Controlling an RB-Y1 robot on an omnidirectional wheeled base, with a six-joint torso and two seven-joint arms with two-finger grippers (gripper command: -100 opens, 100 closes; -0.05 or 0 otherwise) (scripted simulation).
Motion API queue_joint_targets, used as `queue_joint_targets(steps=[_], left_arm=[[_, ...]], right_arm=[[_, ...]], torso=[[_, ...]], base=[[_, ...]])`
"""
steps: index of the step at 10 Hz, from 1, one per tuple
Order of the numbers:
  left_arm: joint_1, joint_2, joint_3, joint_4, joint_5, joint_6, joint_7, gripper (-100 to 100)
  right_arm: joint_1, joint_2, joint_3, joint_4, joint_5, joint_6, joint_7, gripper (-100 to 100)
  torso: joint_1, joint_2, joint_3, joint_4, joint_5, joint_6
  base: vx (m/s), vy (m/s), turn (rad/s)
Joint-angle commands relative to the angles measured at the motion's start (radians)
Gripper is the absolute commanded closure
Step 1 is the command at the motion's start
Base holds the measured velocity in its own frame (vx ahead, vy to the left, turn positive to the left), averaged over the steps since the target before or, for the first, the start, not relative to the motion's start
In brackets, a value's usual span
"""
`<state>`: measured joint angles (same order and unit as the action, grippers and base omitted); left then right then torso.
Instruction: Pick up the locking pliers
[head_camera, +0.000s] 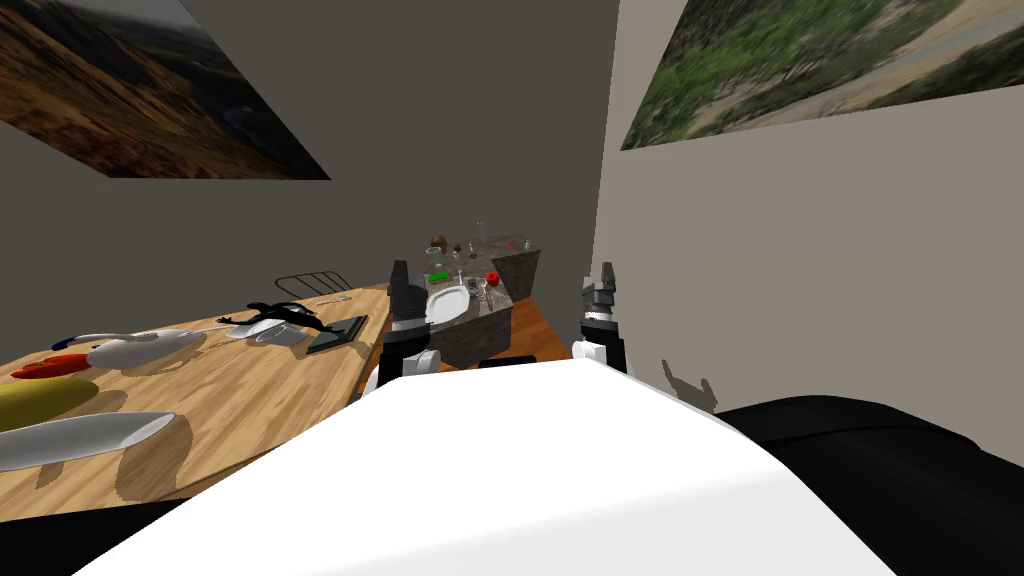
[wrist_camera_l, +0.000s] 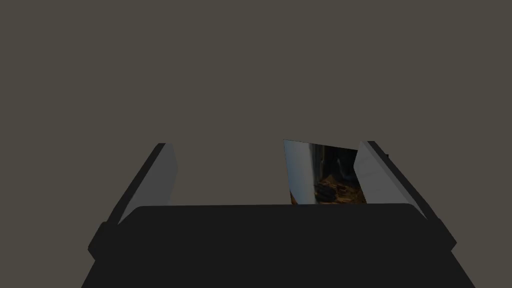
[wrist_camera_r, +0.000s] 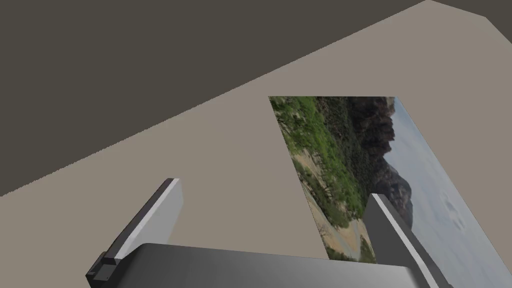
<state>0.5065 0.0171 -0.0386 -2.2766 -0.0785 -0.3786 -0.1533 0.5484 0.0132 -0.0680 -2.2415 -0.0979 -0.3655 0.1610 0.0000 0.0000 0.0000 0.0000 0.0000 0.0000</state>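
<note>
Counter (head_camera: 480, 325) sat just beyond left gripper (head_camera: 401, 272), plate (head_camera: 447, 303) on it; table (head_camera: 250, 390) lay left of that gripper's jaws.

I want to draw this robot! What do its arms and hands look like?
The left arm and right arm are white with dark joints. The left gripper and right gripper are each a dark box with two thin, flat, light grey fingers, like blades. I see no cables or markings.

The pliers (head_camera: 275, 313), seemingly a black tool with thin splayed arms, are lying flat on the table's (head_camera: 250, 400) far end, at about ten o'clock.
</note>
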Motion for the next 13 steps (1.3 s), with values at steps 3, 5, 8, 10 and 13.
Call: queue_joint_targets(steps=[3, 5, 8, 10, 13], left_arm=[[-0.078, 0.069, -0.001, 0.055, -0.007, 0.061, 0.025, -100], [-0.139, 0.095, -0.001, 0.101, -0.01, 0.113, 0.045, -100], [-0.219, 0.116, -0.001, 0.16, -0.013, 0.179, 0.07, -100], [-0.265, 0.126, -0.001, 0.194, -0.013, 0.217, 0.084, -100], [-0.35, 0.142, 0.0, 0.27, -0.011, 0.299, 0.114, -100]], right_arm=[[0.0, 0.0, 0.0, 0.0, 0.0, 0.0, 0.0, 0], [0.0, 0.0, 0.0, 0.0, 0.0, 0.0, 0.0, 0], [0.0, 0.0, 0.0, 0.0, 0.0, 0.0, 0.0, 0], [0.0, 0.0, 0.0, 0.0, 0.0, 0.0, 0.0, 0], [0.0, 0.0, 0.0, 0.0, 0.0, 0.0, 0.0, 0]], torso=[[-0.001, 0.003, 0.002, 0.001, 0.0, 0.0], [-0.001, 0.005, 0.003, 0.001, 0.0, 0.0], [-0.002, 0.004, 0.003, 0.001, 0.0, 0.0], [-0.002, 0.004, 0.002, 0.001, 0.0, 0.0], [-0.001, 0.003, 0.002, 0.001, 0.0, 0.0]], base=[[-0.053, -0.017, -0.013], [-0.088, -0.024, -0.014], [-0.069, -0.031, -0.008], [-0.067, -0.025, -0.01], [-0.053, -0.018, -0.006]])
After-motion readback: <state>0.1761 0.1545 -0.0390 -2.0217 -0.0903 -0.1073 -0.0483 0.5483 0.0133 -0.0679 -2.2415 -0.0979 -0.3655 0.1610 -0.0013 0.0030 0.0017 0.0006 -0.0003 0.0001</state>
